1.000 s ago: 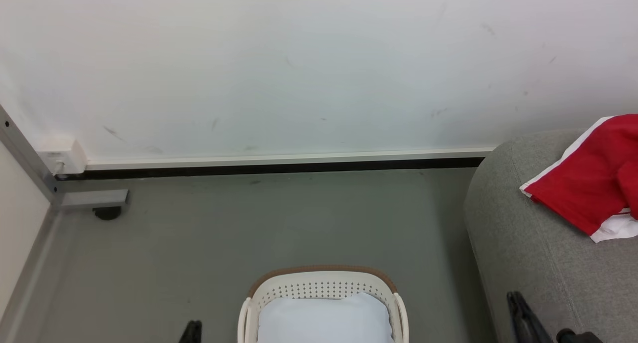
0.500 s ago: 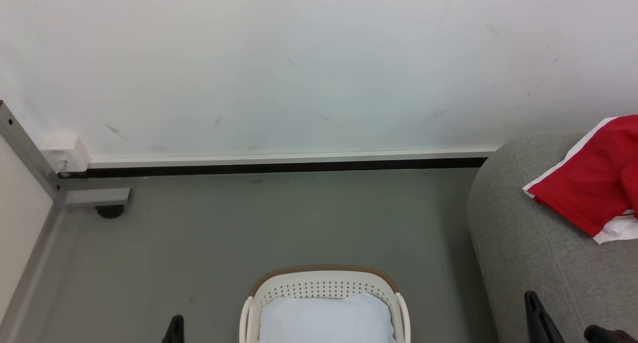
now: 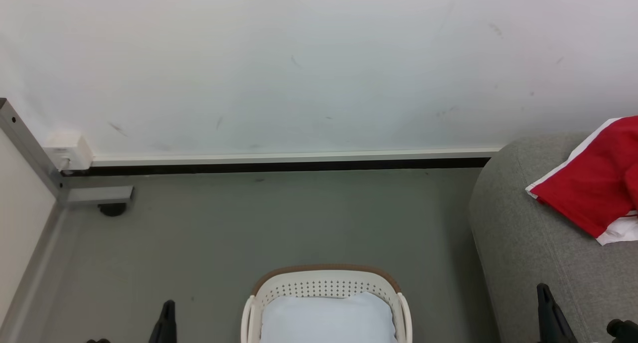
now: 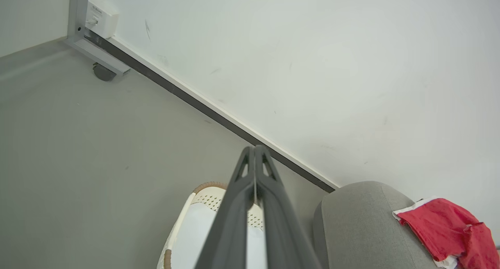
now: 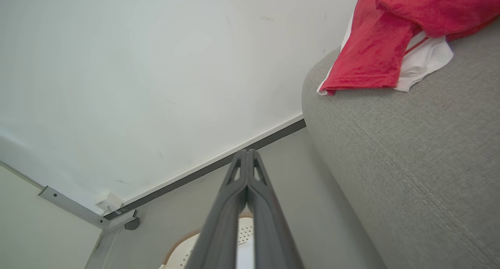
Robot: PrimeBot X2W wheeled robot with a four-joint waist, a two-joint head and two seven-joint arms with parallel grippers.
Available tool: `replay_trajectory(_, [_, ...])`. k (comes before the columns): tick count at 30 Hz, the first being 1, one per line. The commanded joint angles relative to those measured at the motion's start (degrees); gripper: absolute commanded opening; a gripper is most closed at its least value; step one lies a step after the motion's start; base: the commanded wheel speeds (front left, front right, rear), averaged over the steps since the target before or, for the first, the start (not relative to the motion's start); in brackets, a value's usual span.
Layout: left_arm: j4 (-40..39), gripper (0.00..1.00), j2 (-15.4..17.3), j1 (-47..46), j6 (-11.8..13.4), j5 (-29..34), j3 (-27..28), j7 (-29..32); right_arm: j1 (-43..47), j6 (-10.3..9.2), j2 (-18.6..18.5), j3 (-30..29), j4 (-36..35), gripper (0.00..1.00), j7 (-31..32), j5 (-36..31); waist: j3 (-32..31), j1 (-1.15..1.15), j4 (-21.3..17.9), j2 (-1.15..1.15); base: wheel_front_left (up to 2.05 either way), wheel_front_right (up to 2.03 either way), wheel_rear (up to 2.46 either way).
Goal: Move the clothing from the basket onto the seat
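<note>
Clothing (image 3: pixel 590 188) on seat (image 3: pixel 523 248), beyond right gripper (image 3: pixel 544 290), left gripper (image 3: pixel 168 307) farther, both closed, empty

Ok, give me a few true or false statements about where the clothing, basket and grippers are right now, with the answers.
1. The clothing lies on the seat. True.
2. The basket has red clothing in it. False: a white pad lies in it, and the red clothing is on the seat.
3. Both the left gripper and the right gripper are shut and hold nothing. True.
4. The basket stands on the seat. False: it stands on the floor, beside the seat.
</note>
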Motion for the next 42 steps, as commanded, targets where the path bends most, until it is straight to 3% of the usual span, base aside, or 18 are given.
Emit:
replay_trajectory(1, [-1.04, 0.0, 0.28, -1.48, 0.23, -2.9, 0.56, 0.73, -1.93, -0.03, -0.51, -0.5, -1.12, 0.0, 0.63, 3.04, 0.02, 0.0, 0.06, 0.0, 0.0, 0.0, 0.0])
replay_trajectory(42, [-2.85, 0.0, 0.16, -5.88, 1.43, -30.56, 3.65, 7.91, -4.71, -0.07, -1.43, -2.77, -2.29, 0.0, 7.26, 31.66, 0.28, 0.0, 1.2, 0.0, 0.0, 0.0, 0.0])
